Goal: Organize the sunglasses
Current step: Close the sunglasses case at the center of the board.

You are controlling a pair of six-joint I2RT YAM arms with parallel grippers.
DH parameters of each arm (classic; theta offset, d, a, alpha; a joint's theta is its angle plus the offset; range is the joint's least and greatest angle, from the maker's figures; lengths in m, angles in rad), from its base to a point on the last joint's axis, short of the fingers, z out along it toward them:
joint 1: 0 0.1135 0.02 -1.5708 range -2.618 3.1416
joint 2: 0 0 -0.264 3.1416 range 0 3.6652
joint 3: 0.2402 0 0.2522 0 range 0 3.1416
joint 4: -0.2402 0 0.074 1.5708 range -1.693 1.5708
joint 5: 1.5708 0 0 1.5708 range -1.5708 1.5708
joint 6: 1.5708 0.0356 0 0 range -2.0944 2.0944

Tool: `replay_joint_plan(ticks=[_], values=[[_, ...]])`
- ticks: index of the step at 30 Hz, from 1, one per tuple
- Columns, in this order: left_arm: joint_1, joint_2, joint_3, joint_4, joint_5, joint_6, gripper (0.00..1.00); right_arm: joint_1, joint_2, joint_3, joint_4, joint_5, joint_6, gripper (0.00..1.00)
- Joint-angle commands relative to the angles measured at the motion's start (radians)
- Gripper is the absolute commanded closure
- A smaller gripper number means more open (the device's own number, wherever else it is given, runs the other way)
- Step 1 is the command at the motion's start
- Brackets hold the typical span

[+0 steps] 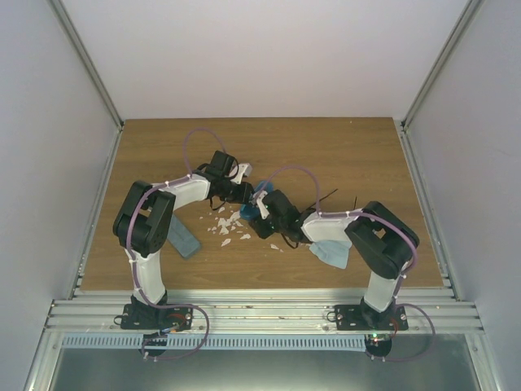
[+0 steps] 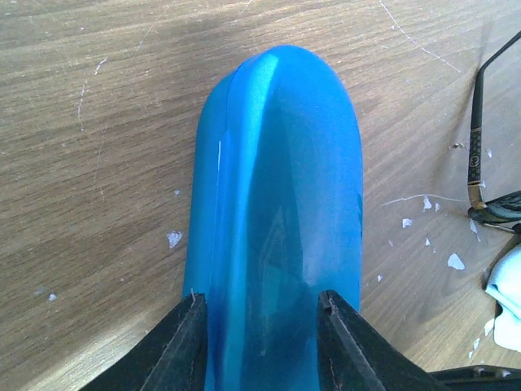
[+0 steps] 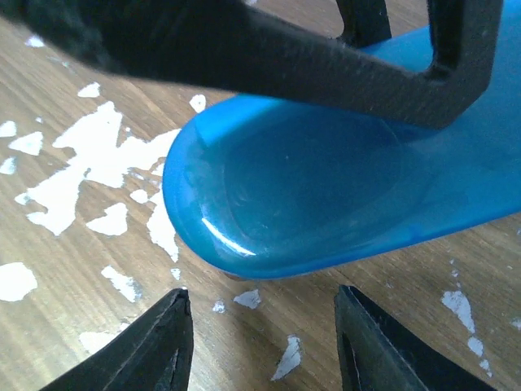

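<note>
Holds left claw over bright blue case [image 2: 277,163], partly spread. Holds right claw [image 3: 264,314] agape, empty, near case's rounded end. Notes black sunglasses [image 2: 475,147] on tabletop [image 2: 98,163], right edge of left-wrist view.

Beyond the blue case [image 2: 277,187] the table [image 1: 326,147] lies bare. Right of it sunglasses [image 2: 492,210] block; the left gripper [image 2: 260,297] and right gripper [image 3: 261,292] crowd the case.

One bright blue case [image 2: 277,204] — one black sunglasses pair [image 2: 495,212] — one grey-blue case [image 1: 184,241], one pale blue cloth [image 1: 330,254].
</note>
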Motion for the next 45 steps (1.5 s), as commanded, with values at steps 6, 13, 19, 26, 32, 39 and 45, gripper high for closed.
replay_joint_plan(ticks=[6, 13, 19, 26, 32, 39, 45], values=[[-0.006, 0.067, -0.083, -0.112, -0.020, -0.049, 0.67, 0.057, 0.036, -0.036, 0.117, 0.216, 0.059, 0.56], [-0.006, 0.077, -0.091, -0.121, -0.029, -0.062, 0.71, 0.058, 0.045, -0.056, 0.165, 0.280, 0.095, 0.64], [-0.007, 0.079, -0.100, -0.119, -0.038, -0.063, 0.72, 0.059, 0.053, -0.059, 0.187, 0.303, 0.091, 0.75], [-0.006, 0.088, -0.105, -0.111, -0.035, -0.063, 0.72, 0.057, 0.048, -0.079, 0.229, 0.349, 0.061, 0.85], [-0.008, 0.092, -0.109, -0.109, -0.038, -0.062, 0.72, 0.048, 0.019, -0.125, 0.304, 0.300, 0.047, 0.87], [-0.006, 0.093, -0.124, -0.097, -0.040, -0.072, 0.72, 0.010, 0.013, -0.170, 0.366, 0.104, 0.097, 0.77], [-0.007, 0.097, -0.129, -0.094, -0.039, -0.073, 0.72, -0.005, -0.011, -0.210, 0.409, 0.048, 0.138, 0.70]])
